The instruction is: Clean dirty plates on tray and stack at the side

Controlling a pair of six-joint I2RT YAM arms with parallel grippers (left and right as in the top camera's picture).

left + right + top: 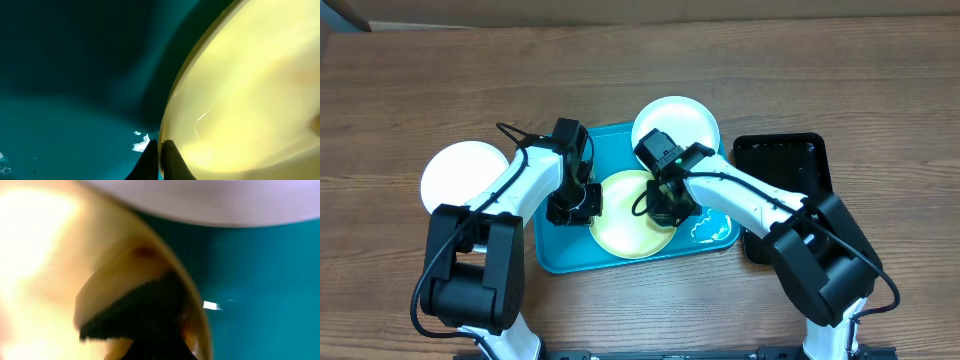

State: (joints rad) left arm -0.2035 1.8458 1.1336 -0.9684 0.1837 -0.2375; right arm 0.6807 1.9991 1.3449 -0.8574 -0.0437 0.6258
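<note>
The pale yellow-green plate [240, 90] is clamped at its rim between the left gripper [160, 159] fingers, on the tray [60, 100]. The right gripper [670, 208] is held over the plate's opposite side; its fingers are shut.

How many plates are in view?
3: one white plate on the table, left; another white plate over the tray's far edge; the yellow-green plate inside the tray.

I see the wet-looking turquoise tray [612, 148] flat mid-table, a pale yellow-green plate [625, 228] face-up at its centre, one white plate [677, 120] overlapping its far right corner, and a second white plate [463, 175] on the table to its left.
</note>
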